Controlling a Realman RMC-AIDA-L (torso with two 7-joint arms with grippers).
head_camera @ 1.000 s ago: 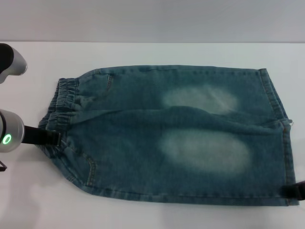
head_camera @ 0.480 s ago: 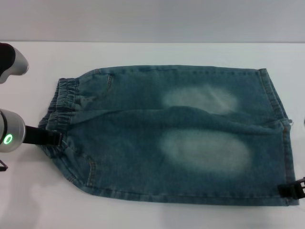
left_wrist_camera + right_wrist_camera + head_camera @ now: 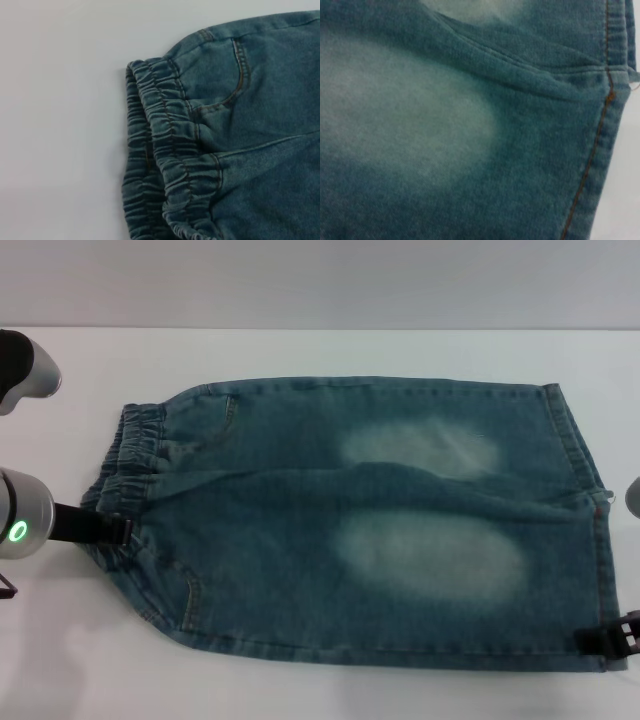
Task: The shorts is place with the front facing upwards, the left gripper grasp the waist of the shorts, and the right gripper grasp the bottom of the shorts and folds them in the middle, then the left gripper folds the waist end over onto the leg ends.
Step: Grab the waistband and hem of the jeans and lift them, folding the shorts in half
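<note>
White tabletop [image 3: 330, 355] fills the head view, with a pale grey wall behind it, and the shorts [image 3: 360, 530] lie spread flat across it, front side up, two pale faded thigh patches showing on the blue-green denim. They lie sideways to the robot: the waist of the shorts [image 3: 125, 465] points toward the robot's left and the bottom of the shorts [image 3: 580, 490] toward its right. The left gripper [image 3: 112, 530] sits at the near end of the ruffled elastic band, its black fingers reaching in from a white arm with a green glowing ring — they touch the denim edge, but whether they are clamped on it or merely resting there cannot be told. The left wrist view looks down on the gathered waistband [image 3: 170, 165] with a stitched pocket seam just beside it, and none of that arm's own fingers appear. The right gripper [image 3: 608, 638] is at the near corner of the leg hems, black claw touching the edge of the cloth at the frame's border — it is not clamped on the cloth, but whether its jaws are open or closed cannot be told. The right wrist view shows the crotch seam [image 3: 520, 65] meeting the stitched hem, close over a faded patch
</note>
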